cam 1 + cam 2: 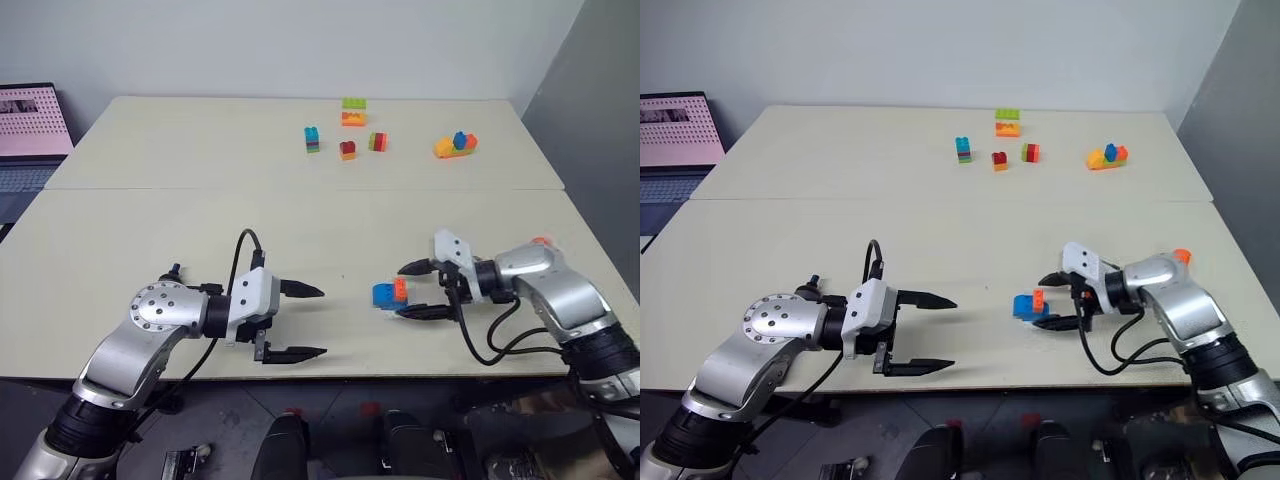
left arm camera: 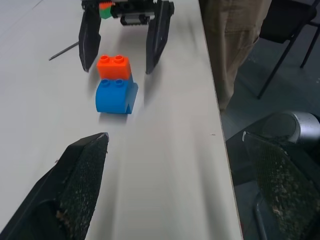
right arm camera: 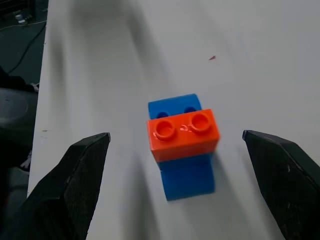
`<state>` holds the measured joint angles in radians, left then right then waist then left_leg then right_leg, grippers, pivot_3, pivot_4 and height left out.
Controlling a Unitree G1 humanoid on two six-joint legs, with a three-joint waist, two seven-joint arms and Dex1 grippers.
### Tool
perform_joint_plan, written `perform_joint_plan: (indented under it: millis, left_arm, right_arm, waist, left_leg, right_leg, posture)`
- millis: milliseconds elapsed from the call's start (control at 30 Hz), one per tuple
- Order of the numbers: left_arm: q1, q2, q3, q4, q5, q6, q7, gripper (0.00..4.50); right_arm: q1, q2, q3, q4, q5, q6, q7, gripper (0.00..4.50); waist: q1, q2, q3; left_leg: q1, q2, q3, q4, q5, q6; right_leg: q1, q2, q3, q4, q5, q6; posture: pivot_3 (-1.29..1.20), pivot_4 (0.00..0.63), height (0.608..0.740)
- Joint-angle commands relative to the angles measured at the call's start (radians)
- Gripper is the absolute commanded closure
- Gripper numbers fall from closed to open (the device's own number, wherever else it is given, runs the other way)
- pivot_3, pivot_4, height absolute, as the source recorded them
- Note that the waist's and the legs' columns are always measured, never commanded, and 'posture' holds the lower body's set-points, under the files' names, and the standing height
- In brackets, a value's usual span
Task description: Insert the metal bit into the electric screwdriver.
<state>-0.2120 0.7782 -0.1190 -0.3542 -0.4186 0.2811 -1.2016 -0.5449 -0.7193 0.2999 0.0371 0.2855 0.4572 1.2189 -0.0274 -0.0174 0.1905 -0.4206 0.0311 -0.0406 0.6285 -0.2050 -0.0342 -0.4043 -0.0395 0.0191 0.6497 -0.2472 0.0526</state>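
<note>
A thin dark-grey rod, seemingly the metal bit (image 2: 64,51), lies on the table just beyond my right gripper's far finger. The electric screwdriver is seemingly the orange thing partly hidden behind my right arm. My right gripper (image 1: 400,291) points left near the table's front edge, open. A blue brick with an orange brick on top (image 3: 183,134) sits between its fingers, which stand apart from it on both sides. My left gripper (image 1: 321,322) is open and holds nothing. It points right toward the bricks from a short way off.
Several small coloured brick stacks (image 1: 347,112) stand at the back of the cream table (image 1: 200,220). A laptop (image 1: 30,125) sits at the far left. A person's trousers (image 2: 235,45) and a black chair (image 2: 295,25) are beside the table's edge.
</note>
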Motion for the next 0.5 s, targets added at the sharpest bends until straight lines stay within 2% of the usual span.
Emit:
perform_joint_plan:
  millis: [33,300,333,500]
  left_arm:
    - [-0.014,-0.001,-0.005,-0.032,-0.004,-0.009,-0.008,0.00]
    - [-0.034,-0.019,-0.021,-0.029,-0.002,-0.005,-0.003,0.00]
    - [-0.037,-0.023,-0.021,-0.029,-0.006,-0.001,-0.001,0.00]
    - [-0.087,-0.078,-0.013,-0.050,-0.084,0.076,0.030,0.00]
  right_arm:
    - [-0.025,0.022,-0.014,0.015,-0.023,-0.038,-0.004,0.77]
    - [0.009,0.017,-0.035,0.000,-0.043,-0.059,-0.006,2.86]
    - [0.014,0.015,-0.042,-0.008,-0.041,-0.057,-0.008,3.01]
    - [0.076,-0.010,-0.140,-0.107,0.003,-0.010,-0.070,3.01]
  waist:
    - [0.000,0.000,0.000]
    - [0.001,0.000,0.000]
    - [0.001,0.000,0.000]
    - [0.004,0.000,0.000]
  left_leg:
    - [0.000,0.000,0.000,0.000,0.000,0.000]
    - [0.000,0.000,0.000,0.000,0.000,0.000]
    - [0.000,0.000,0.000,0.000,0.000,0.000]
    - [0.000,0.000,0.000,0.000,0.000,0.000]
  right_leg:
    - [0.000,0.000,0.000,0.000,0.000,0.000]
    - [0.000,0.000,0.000,0.001,0.000,0.000]
    - [0.000,0.000,0.000,0.001,0.000,0.000]
    - [0.000,0.000,0.000,0.001,0.001,0.001]
  posture:
    - [0.00,0.150,0.740]
    - [0.00,0.150,0.740]
    - [0.00,0.150,0.740]
    - [0.00,0.150,0.740]
